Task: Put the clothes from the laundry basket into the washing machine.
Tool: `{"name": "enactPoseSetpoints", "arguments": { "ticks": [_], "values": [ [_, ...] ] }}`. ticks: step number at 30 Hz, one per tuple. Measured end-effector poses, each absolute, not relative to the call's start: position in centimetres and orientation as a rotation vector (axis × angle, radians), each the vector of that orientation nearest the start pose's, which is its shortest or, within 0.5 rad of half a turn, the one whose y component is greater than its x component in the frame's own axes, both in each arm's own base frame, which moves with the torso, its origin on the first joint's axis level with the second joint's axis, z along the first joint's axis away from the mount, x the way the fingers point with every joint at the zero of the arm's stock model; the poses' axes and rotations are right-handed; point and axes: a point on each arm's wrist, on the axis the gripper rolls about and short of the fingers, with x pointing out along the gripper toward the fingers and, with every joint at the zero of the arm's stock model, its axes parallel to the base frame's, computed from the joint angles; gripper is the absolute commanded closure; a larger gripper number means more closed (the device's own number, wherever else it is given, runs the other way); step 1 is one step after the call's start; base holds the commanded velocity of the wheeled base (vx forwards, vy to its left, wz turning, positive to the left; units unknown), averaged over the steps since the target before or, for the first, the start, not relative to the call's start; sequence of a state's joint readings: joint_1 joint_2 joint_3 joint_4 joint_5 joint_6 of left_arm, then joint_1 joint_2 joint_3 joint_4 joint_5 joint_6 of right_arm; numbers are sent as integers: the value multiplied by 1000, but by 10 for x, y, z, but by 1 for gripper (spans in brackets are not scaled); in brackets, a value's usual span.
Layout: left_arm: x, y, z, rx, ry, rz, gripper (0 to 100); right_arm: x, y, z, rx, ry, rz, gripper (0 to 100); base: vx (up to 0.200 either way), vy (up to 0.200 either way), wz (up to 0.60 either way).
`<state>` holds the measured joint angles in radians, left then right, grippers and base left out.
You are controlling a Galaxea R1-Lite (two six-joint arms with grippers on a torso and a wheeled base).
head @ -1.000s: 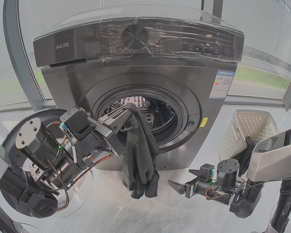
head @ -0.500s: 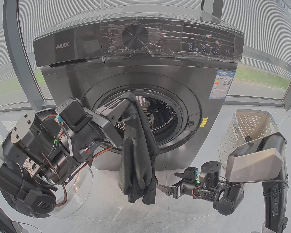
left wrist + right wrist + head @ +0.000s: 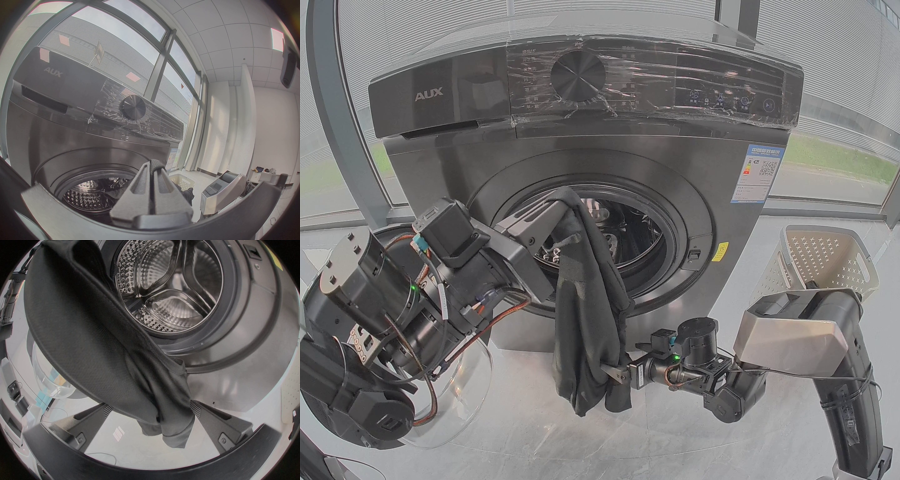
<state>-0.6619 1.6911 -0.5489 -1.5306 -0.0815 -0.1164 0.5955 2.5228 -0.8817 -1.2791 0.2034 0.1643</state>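
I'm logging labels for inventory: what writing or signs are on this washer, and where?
Brand mark: pale capitals on the washing machine drawer front; not quoted here.
Control panel icons: too small to read.
Blue label: print too small.
Yellow sticker by the door latch: blurred.

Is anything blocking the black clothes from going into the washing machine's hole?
Nothing visible does. The door is swung open, and the black clothes hang from the left gripper right at the drum opening. Their lower end dangles outside, between the right gripper's open fingers.
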Motion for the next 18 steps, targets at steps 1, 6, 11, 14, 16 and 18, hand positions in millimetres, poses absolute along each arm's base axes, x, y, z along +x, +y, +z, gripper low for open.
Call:
{"name": "enactPoseSetpoints", "arguments": {
  "ticks": [1,6,11,14,16,18],
  "values": [
    [213,-169,209,-223,-338,-756,100,334,232,-43,83,420,760,0,0,0,0],
    [213,-169,208,-223,-336,-758,100,349,244,-48,92,380,777,0,0,0,0],
    [213,-168,208,-222,-333,-758,100,359,253,-51,102,346,807,100,0,0,0],
    [213,-168,207,-222,-333,-755,100,362,256,-53,110,322,813,100,0,0,0],
    [214,-166,207,-220,-332,-749,100,361,256,-55,113,324,814,100,0,0,0],
    [215,-165,206,-218,-331,-743,100,360,256,-57,114,326,813,100,0,0,0]
  ]
}}
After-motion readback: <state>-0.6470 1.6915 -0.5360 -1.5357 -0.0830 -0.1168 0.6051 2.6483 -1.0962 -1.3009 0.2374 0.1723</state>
